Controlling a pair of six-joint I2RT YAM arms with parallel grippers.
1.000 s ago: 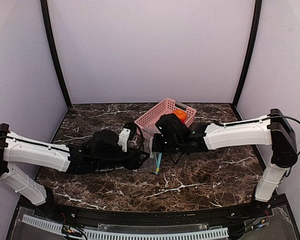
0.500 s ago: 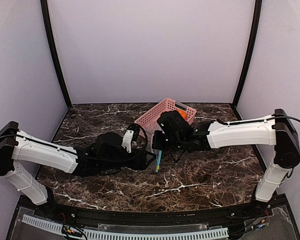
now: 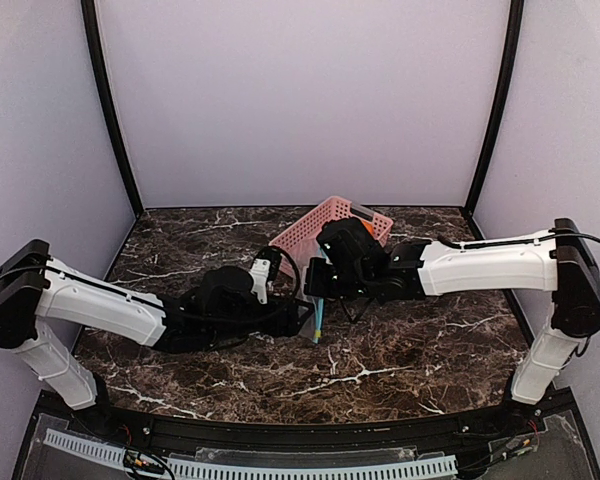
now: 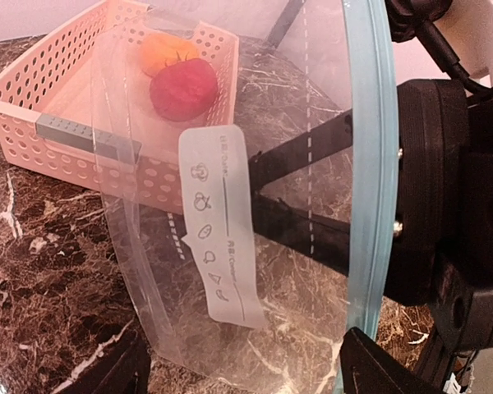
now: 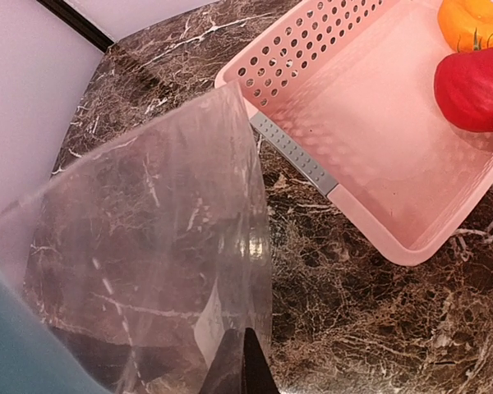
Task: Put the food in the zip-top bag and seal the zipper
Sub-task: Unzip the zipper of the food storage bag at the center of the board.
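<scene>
Left wrist shows clear zip-top bag [image 4: 164,279], teal-blue zipper [image 4: 370,164], white printed label [image 4: 222,230].

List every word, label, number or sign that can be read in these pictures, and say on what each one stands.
White label on the zip-top bag: small print beside a column of small pictograms; the print is too blurred to read, so nothing can be quoted.
Pink basket: no text visible.
Nothing else in any view shows readable words, brands or numbers.
</scene>
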